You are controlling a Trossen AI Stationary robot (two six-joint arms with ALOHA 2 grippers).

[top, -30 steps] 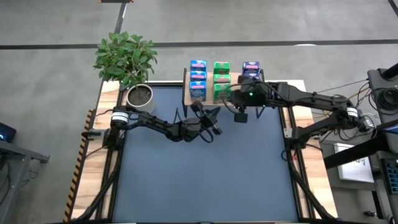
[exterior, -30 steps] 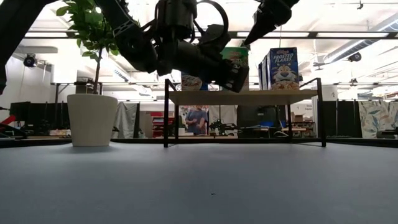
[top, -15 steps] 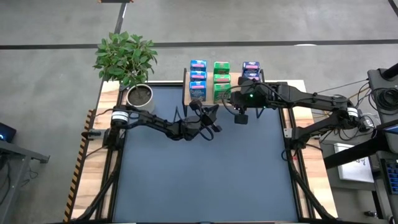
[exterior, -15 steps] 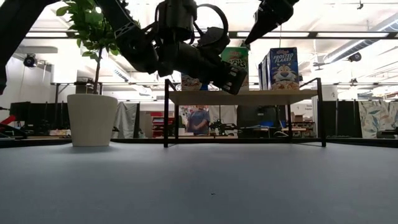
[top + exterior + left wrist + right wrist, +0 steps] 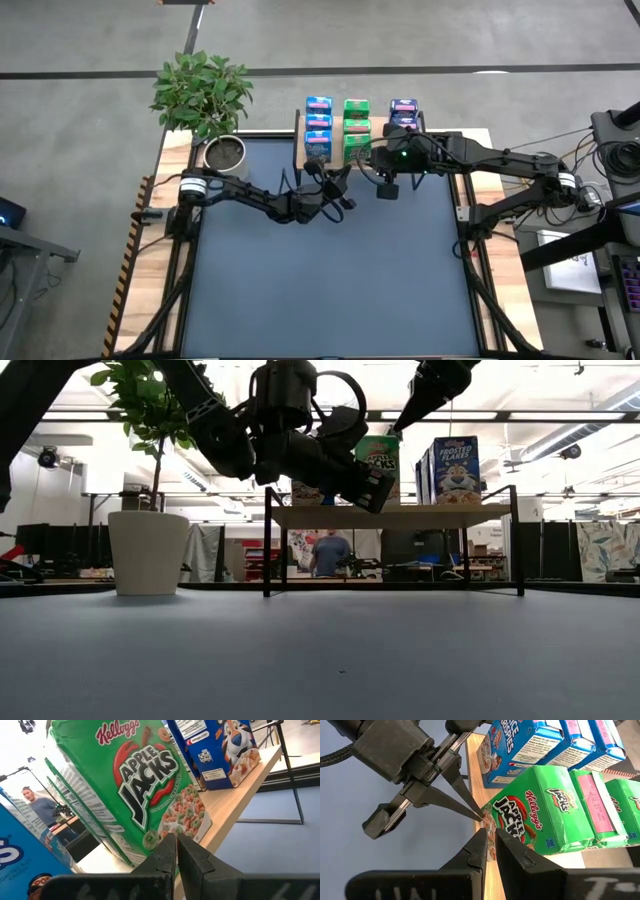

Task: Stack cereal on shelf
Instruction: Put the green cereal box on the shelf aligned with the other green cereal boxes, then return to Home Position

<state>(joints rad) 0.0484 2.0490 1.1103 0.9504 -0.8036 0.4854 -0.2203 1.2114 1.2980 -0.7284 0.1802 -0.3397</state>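
The shelf (image 5: 300,158) stands at the far edge of the blue mat (image 5: 320,270) on the bench (image 5: 152,300), carrying three rows of cereal: light blue boxes (image 5: 318,124), green boxes (image 5: 356,125) and dark blue boxes (image 5: 404,110). The left gripper (image 5: 341,177) is closed, fingers pressed together and holding nothing, its tips just in front of the nearest green box's lower corner; in the left wrist view the closed tips (image 5: 176,851) point at the Apple Jacks front (image 5: 145,785), beside a Frosted Flakes box (image 5: 225,750), though actual contact cannot be told. The right gripper (image 5: 374,152) hovers over the shelf's front edge by the green row, its fingers nearly together and empty; its wrist view shows the tips (image 5: 490,840) just at the green box's corner (image 5: 540,815), with the left gripper's point (image 5: 470,805) meeting the same corner and the light blue box (image 5: 520,745) beyond. Compared with a second ago, the left gripper has crept slightly toward the shelf, while the right arm and the boxes have not shifted. A potted plant (image 5: 205,95) sits at the bench's far left corner. In the low view a person (image 5: 328,552) shows in the room behind the shelf, having moved a little.
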